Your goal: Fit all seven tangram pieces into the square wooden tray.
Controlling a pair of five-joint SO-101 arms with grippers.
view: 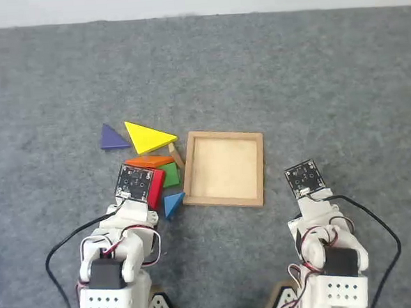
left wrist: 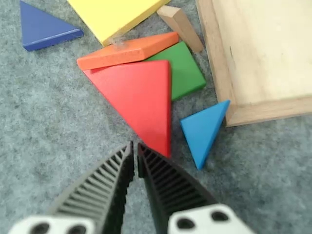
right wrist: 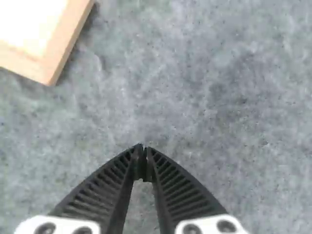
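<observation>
The square wooden tray (view: 222,134) lies mid-table with nothing in it. Its pieces are clustered to its left. A large red triangle (left wrist: 139,95) lies beside a green square (left wrist: 185,70), and an orange piece (left wrist: 129,51) rests partly on the red one. A small blue triangle (left wrist: 204,129) points at the tray's near corner (left wrist: 234,117). Farther off are a yellow triangle (view: 147,136), a dark blue triangle (view: 110,137) and a tan wooden piece (left wrist: 180,22). My left gripper (left wrist: 135,146) is shut and empty, its tips just short of the red triangle's near corner. My right gripper (right wrist: 142,148) is shut over bare carpet, right of the tray.
Grey carpet covers the table. The tray's near right corner (right wrist: 53,53) lies ahead and to one side of the right gripper. Open carpet stretches behind the tray and to its right. Both arm bases stand at the near edge.
</observation>
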